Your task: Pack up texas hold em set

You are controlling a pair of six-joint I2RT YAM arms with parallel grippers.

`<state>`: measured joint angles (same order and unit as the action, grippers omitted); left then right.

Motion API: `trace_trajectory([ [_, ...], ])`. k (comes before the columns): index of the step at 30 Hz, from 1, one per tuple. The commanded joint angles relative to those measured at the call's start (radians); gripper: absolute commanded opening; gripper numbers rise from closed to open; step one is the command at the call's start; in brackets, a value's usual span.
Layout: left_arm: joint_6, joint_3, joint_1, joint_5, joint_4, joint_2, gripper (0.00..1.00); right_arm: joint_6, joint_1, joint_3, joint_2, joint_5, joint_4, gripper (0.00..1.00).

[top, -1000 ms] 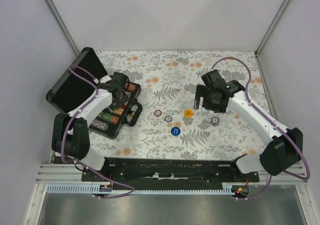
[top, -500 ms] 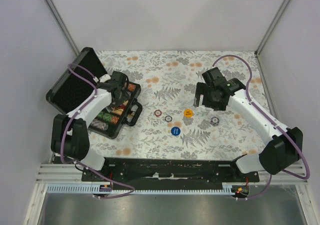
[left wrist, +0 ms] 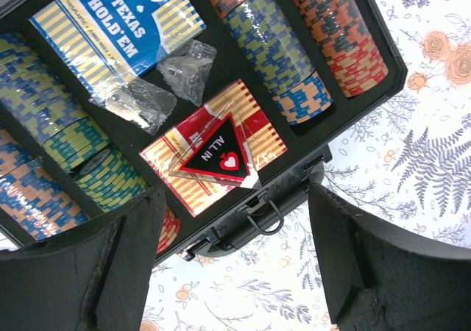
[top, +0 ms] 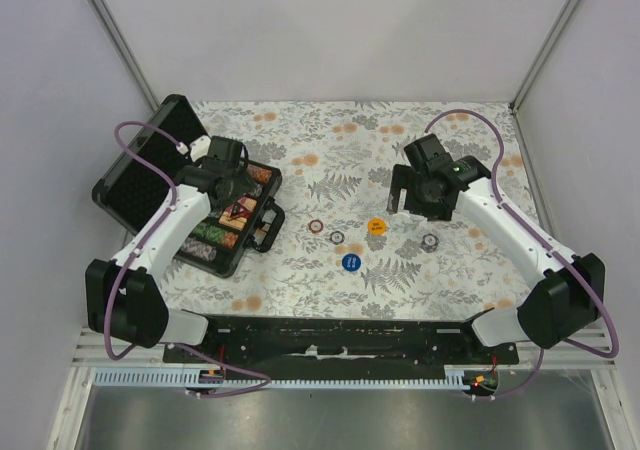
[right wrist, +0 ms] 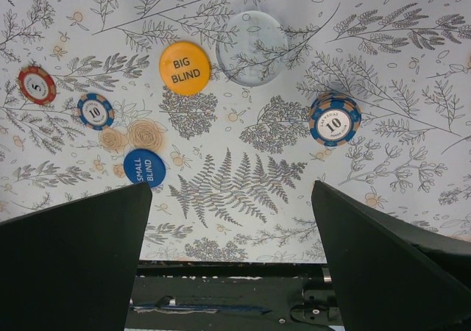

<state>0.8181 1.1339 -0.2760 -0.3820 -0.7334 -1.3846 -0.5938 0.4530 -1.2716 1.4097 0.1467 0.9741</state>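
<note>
The black case (top: 150,178) lies open at the left, its tray filled with rows of striped chips (left wrist: 274,45). A dark red-edged "ALL IN" triangle (left wrist: 215,157) rests on the red-orange card box (left wrist: 250,121) in the tray. My left gripper (left wrist: 235,198) (top: 240,194) hovers open above it, holding nothing. My right gripper (right wrist: 232,191) (top: 398,206) hangs open over the loose pieces: the orange BIG BLIND button (right wrist: 185,68) (top: 376,226), the blue SMALL BLIND button (right wrist: 144,168) (top: 350,262) and a clear disc (right wrist: 252,38).
A blue card box (left wrist: 110,22) and two small plastic bags (left wrist: 188,66) also lie in the tray. Loose chips sit on the floral cloth: a red one (right wrist: 37,85), a blue one (right wrist: 96,112) and a blue-orange one (right wrist: 335,119). The case's handle (top: 268,228) faces the middle.
My left gripper has opened wider and drawn back above the tray, and the left arm's elbow has swung out to the left. The right gripper has risen slightly.
</note>
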Motion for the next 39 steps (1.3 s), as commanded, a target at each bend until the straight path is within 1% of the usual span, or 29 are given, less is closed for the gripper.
trace_trajectory([
  [1,-0.054,0.046,0.009,-0.069,-0.04,0.006,0.83,0.003,-0.005,-0.043,0.009,-0.006,-0.006,0.98],
  [7,-0.059,0.047,0.024,-0.106,-0.052,-0.021,0.79,0.002,-0.005,-0.037,0.0,0.002,-0.008,0.98],
  [11,-0.062,0.046,0.038,-0.109,-0.054,-0.037,0.68,0.0,-0.008,-0.031,-0.006,0.011,-0.005,0.98],
  [12,-0.075,0.05,0.038,-0.095,-0.047,-0.036,0.67,-0.001,-0.008,-0.031,-0.006,0.014,-0.005,0.98],
  [15,-0.131,0.049,0.026,0.044,0.027,-0.028,0.65,-0.011,-0.014,-0.026,-0.005,0.03,-0.002,0.97],
  [19,-0.2,0.087,-0.075,0.153,0.078,-0.063,0.65,-0.024,-0.022,-0.025,0.006,0.039,-0.002,0.97],
  [22,-0.23,0.118,-0.184,0.192,0.127,-0.109,0.65,-0.044,-0.025,-0.028,0.011,0.05,0.005,0.97],
  [26,-0.289,0.156,-0.34,0.236,0.222,-0.2,0.7,-0.069,-0.036,-0.028,0.005,0.08,0.023,0.97],
  [29,-0.324,0.219,-0.417,0.275,0.272,-0.287,0.76,-0.095,-0.046,-0.023,-0.017,0.12,0.055,0.97],
  [32,-0.353,0.3,-0.488,0.272,0.289,-0.395,0.82,-0.123,-0.053,-0.021,-0.08,0.195,0.107,0.96],
  [34,-0.37,0.351,-0.532,0.262,0.301,-0.471,0.85,-0.127,-0.054,-0.031,-0.148,0.279,0.146,0.96],
  [36,-0.382,0.412,-0.566,0.267,0.307,-0.542,0.86,-0.124,-0.054,-0.044,-0.211,0.37,0.179,0.97],
  [39,-0.382,0.504,-0.6,0.291,0.319,-0.641,0.87,-0.129,-0.054,-0.055,-0.293,0.45,0.221,0.97],
])
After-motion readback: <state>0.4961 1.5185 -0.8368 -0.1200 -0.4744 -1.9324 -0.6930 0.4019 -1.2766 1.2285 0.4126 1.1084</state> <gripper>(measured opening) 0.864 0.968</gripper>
